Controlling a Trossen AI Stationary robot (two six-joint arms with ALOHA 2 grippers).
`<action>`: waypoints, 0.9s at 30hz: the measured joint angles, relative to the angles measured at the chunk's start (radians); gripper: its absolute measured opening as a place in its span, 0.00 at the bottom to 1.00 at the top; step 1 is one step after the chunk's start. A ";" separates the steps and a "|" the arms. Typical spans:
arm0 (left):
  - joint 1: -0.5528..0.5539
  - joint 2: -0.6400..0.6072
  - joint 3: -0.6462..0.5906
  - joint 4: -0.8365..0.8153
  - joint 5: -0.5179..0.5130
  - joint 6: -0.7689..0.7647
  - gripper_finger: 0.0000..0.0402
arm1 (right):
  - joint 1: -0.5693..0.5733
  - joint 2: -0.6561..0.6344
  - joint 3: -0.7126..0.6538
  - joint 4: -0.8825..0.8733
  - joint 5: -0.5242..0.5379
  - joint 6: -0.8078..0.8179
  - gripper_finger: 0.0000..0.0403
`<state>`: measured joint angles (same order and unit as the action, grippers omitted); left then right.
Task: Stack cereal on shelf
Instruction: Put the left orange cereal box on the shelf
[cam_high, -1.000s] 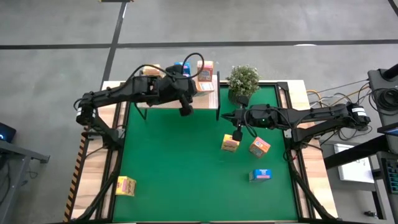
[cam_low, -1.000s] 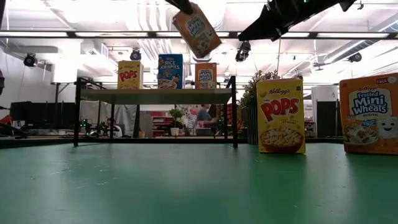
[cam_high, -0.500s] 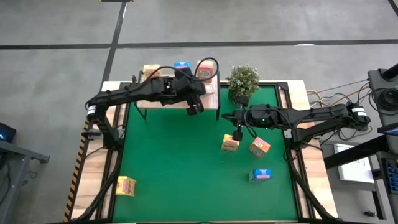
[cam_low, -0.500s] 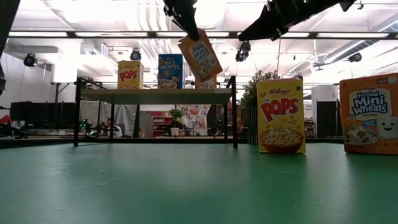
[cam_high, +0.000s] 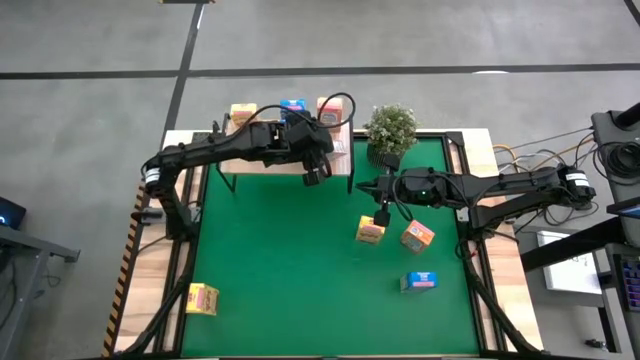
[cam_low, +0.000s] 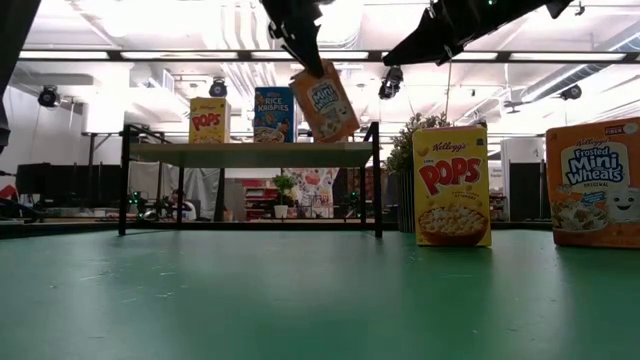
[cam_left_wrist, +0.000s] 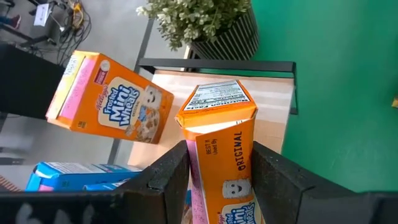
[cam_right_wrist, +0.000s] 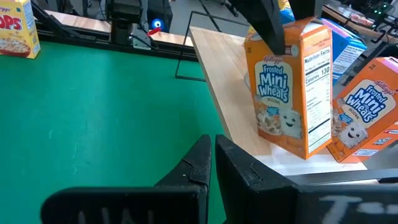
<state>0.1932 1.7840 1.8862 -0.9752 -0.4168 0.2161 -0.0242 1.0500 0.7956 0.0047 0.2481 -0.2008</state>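
Since a second ago the left gripper (cam_high: 315, 172) has lowered its orange-red box (cam_low: 323, 102) over the shelf's right end, and in the low view the box has come down from near the ceiling lights to just above shelf level, still tilted. The fingers (cam_left_wrist: 166, 180) are clamped on the box's two broad faces, near one end.

On the shelf (cam_high: 270, 165) a yellow box (cam_low: 206, 120), a blue box (cam_low: 273, 114) and another orange-red box (cam_left_wrist: 109, 99) stand in a row, the last at the 3 o'clock end, right behind the carried one.

Judging by its look, the carton is light and stiff but hollow: a hard squeeze would dent it, and the glossy print may slip. Holding the broad faces near the top seems sound.

The left wrist view shows the grip itself and the bare board beneath; the low view and the right wrist view show the tilt and height.

At about 3 o'clock on the table the right gripper (cam_high: 381, 214) waits, pinched shut and empty, above a yellow box (cam_high: 370, 232) on the green mat (cam_high: 280, 270).
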 joint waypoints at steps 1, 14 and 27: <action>0.002 0.000 0.000 0.000 0.000 0.000 0.35 | 0.000 0.000 0.000 0.000 0.000 0.000 0.03; 0.015 0.000 0.000 0.000 0.025 0.000 0.42 | 0.000 0.000 0.000 0.000 0.016 0.000 0.03; 0.026 0.000 0.000 0.028 0.025 0.000 0.49 | 0.000 0.000 0.000 -0.001 0.016 0.000 0.03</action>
<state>0.2193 1.7836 1.8862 -0.9472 -0.3918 0.2161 -0.0246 1.0500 0.7956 0.0040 0.2639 -0.2012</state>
